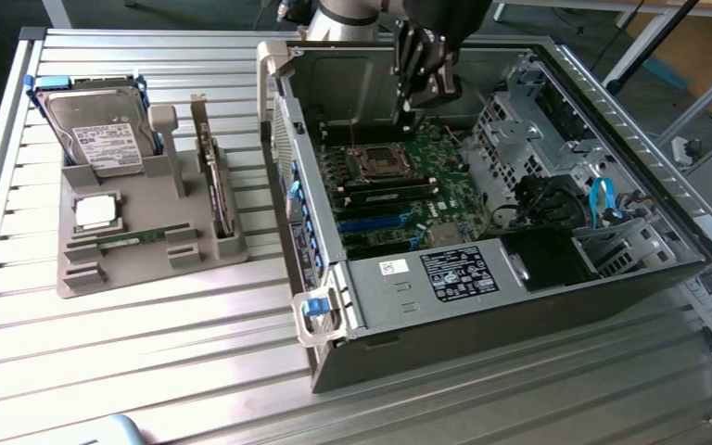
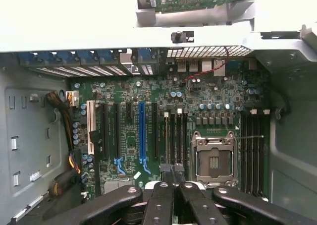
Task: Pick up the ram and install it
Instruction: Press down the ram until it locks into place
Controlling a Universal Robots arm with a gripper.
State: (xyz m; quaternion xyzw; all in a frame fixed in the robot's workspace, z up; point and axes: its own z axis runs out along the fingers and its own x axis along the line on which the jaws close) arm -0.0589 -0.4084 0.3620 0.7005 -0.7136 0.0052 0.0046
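The ram lies flat in a shallow groove of the grey tray, at the exterior view's left, well apart from the gripper. It is a thin, narrow green stick with small dark chips, stiff but fragile. The pick is not yet made, so the step in hand looks like the pickup. A good grasp would take the stick by its long edges near the middle, jaws square to it and clear of the chips, lifting straight up so that it does not scrape the tray walls. The tray is matt moulded plastic with raised posts. It also bears a square silver processor, a metal-cased hard drive with a white label, and an expansion card standing on edge. The gripper hangs over the open case with its black jaws together and nothing visible between them. Below it lies the green motherboard, dense with small parts. It carries long dark slots beside the metal-framed socket, and a blue slot. I cannot tell whether any slot already holds a stick. The case is sheet steel with hard edges, and it rests on a ribbed metal table.
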